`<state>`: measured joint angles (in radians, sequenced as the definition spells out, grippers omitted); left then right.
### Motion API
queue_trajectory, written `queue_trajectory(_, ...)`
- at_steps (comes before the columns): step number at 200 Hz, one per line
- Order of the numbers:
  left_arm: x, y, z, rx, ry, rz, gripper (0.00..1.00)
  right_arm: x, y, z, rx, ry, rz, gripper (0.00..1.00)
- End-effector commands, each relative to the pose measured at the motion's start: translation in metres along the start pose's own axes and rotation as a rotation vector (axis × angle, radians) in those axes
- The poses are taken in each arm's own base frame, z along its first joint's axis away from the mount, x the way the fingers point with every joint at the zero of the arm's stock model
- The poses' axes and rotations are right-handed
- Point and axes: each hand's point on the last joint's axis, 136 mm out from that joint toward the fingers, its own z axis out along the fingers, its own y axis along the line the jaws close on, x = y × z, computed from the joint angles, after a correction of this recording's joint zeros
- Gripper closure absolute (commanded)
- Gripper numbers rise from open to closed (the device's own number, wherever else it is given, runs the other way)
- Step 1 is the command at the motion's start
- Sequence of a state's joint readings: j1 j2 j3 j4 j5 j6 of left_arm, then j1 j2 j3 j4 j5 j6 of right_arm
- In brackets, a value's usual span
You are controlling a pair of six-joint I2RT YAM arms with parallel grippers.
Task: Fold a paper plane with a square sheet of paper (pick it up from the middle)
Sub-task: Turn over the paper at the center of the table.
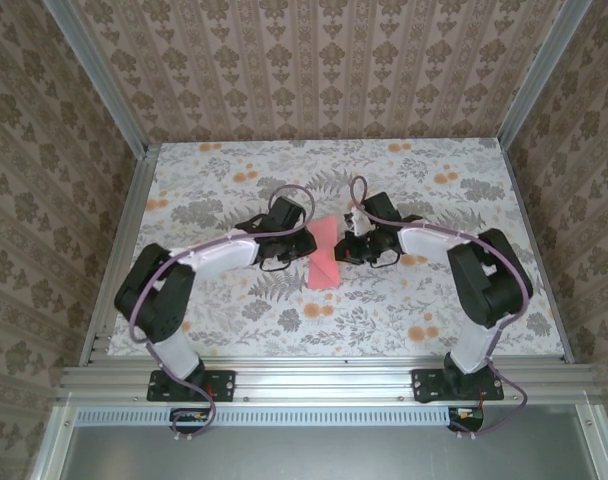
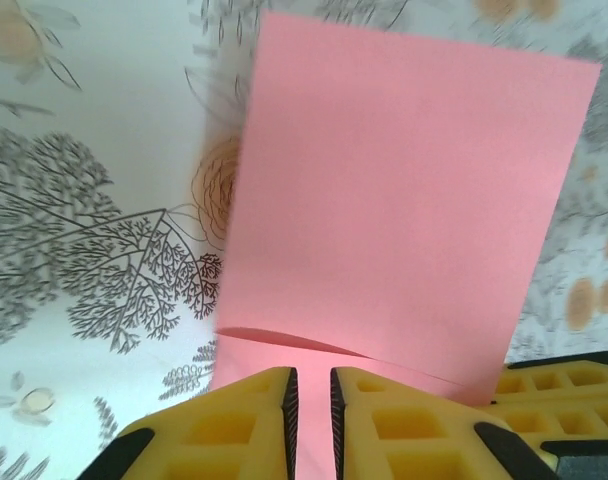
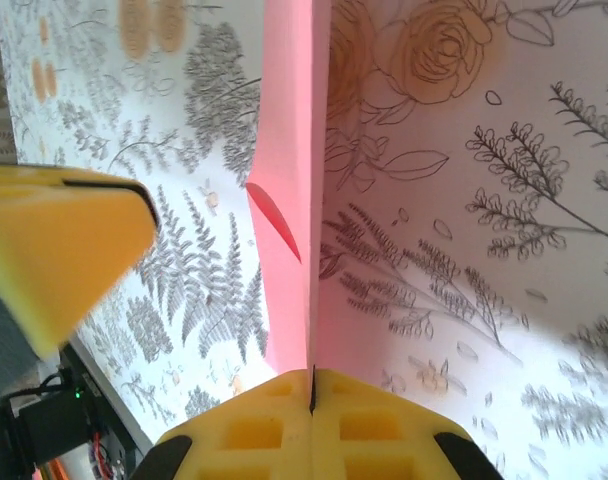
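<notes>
Two hazards judged likely: tearing, from opposed pulls on thin paper; slipping, from holds right at the edge. Found left tool (image 2: 312, 410) opening at the square sheet of paper (image 1: 324, 265), right tool (image 3: 311, 400) nipped shut on it, sheet edge-on ahead of it. Held by right tool only, over the middle of the worktop (image 1: 234, 300).

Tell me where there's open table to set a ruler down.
Bare cloth runs along the far edge of the table by the back wall, and in the near strip between the pink sheet and the front rail. The middle is crowded: left gripper is opening at the sheet and right gripper pinches it.
</notes>
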<state>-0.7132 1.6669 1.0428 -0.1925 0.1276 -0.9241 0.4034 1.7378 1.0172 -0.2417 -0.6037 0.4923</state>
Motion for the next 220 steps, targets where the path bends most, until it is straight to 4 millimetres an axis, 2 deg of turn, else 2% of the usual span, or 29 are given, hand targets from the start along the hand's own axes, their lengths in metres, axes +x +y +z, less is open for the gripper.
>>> queue_trajectory(1,-0.007,0.016,-0.028,-0.075,-0.091,-0.007,0.79,0.002,0.000,-0.043,0.146,-0.042,-0.071,1.00)
queue_trajectory(27,-0.010,0.036,-0.055,-0.127,-0.171,-0.023,0.77,0.007,-0.016,-0.102,0.455,-0.083,-0.170,1.00)
queue_trajectory(43,-0.011,0.050,-0.068,-0.163,-0.202,-0.025,0.76,0.006,-0.031,-0.147,0.736,-0.113,-0.237,1.00)
queue_trajectory(60,-0.011,0.064,-0.080,-0.202,-0.226,-0.026,0.76,0.005,-0.034,-0.190,0.975,-0.129,-0.299,1.00)
queue_trajectory(72,-0.011,0.075,-0.088,-0.225,-0.246,-0.035,0.76,0.004,-0.028,-0.205,1.071,-0.138,-0.353,1.00)
queue_trajectory(85,-0.012,0.086,-0.096,-0.234,-0.272,-0.056,0.75,0.005,-0.021,-0.207,1.141,-0.124,-0.401,0.99)
queue_trajectory(106,-0.013,0.104,-0.109,-0.242,-0.306,-0.101,0.75,0.009,-0.020,-0.182,1.202,-0.042,-0.434,0.98)
queue_trajectory(136,-0.012,0.121,-0.130,-0.251,-0.352,-0.112,0.72,0.019,-0.012,-0.120,1.202,0.052,-0.459,0.94)
queue_trajectory(179,-0.010,0.125,-0.156,-0.259,-0.403,-0.081,0.70,0.034,0.003,-0.046,1.172,0.130,-0.474,0.95)
queue_trajectory(202,-0.009,0.126,-0.167,-0.254,-0.426,-0.074,0.67,0.044,0.017,-0.012,1.095,0.148,-0.463,0.93)
queue_trajectory(220,-0.008,0.124,-0.172,-0.242,-0.432,-0.064,0.66,0.050,0.020,0.008,1.054,0.175,-0.440,0.92)
